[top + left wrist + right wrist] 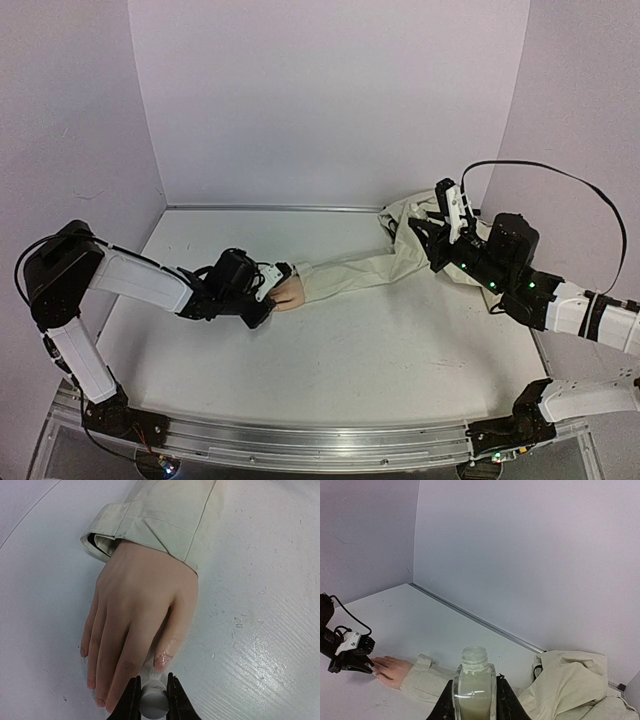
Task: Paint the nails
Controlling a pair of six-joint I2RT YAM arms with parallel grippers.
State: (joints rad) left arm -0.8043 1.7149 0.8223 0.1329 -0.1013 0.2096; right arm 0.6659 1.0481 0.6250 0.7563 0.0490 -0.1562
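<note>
Left gripper sits at the fingertips of the small peach fake hand, which lies flat mid-table on the white tabletop. A long beige cloth sleeve runs from it right and far to a bunched heap. The right gripper hangs above that heap.

From the left wrist, the jaws stand narrow, clamped on a small white round brush handle. Just beyond it lie the nails; the rightmost is glossy pink.

From the right wrist, the jaws grip a small clear uncapped bottle, upright and holding pale cream liquid. The sleeve's crumpled cloth lies beneath it, and the fake hand is far to the left
</note>
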